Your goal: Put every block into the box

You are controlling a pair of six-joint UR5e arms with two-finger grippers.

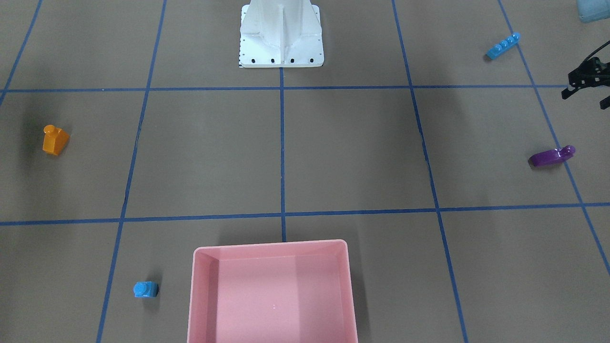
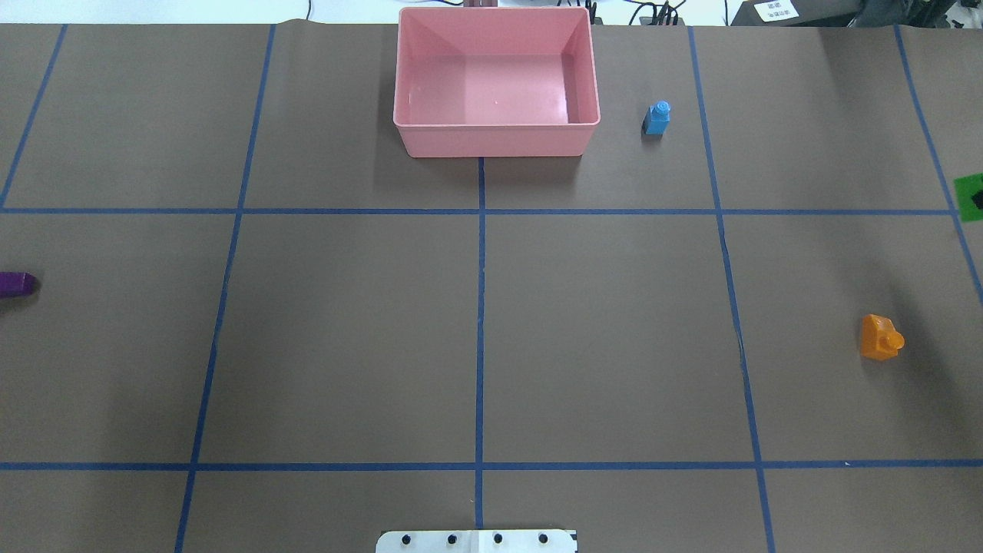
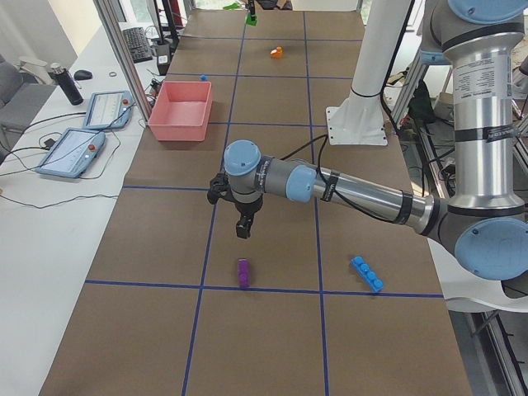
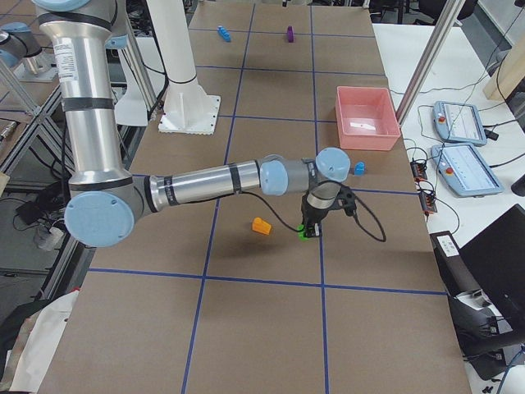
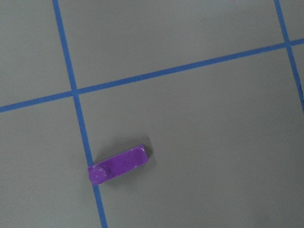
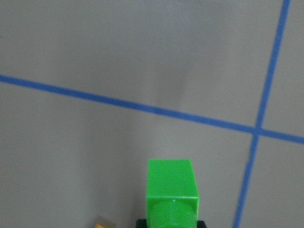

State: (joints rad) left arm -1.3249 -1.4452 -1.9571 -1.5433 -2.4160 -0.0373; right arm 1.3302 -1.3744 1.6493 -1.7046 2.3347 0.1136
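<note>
Right hand [image 4: 310, 226]: closed on the green two-stud block [image 6: 172, 190], gripping it at its studded end. In the right side view the hand is well above the tabletop [image 1: 357, 152], just beside the orange sloped block [image 1: 55, 140]. The green block does not touch the surface.

Left hand [image 3: 242, 229]: the front-facing view shows its fingers spread apart with nothing between them. It hangs above the tabletop near the purple curved wedge [image 1: 551, 156], not touching it.

Block positions:
- Purple curved wedge: lies flat on the robot's left side, its stud end on a blue tape line [image 5: 78, 109].
- Long four-stud blue block [image 1: 503, 45]: lies flat on the robot's left side, closer to the robot than the wedge and well apart from it.
- Orange sloped block: stands on the robot's right side, well apart from the box [image 2: 495, 142].
- Tiny blue block [image 1: 145, 289]: stands near the box, on its robot-right side, not touching it.

Box: sits at the far edge of the tabletop, centred opposite the white robot base [image 1: 281, 43].
</note>
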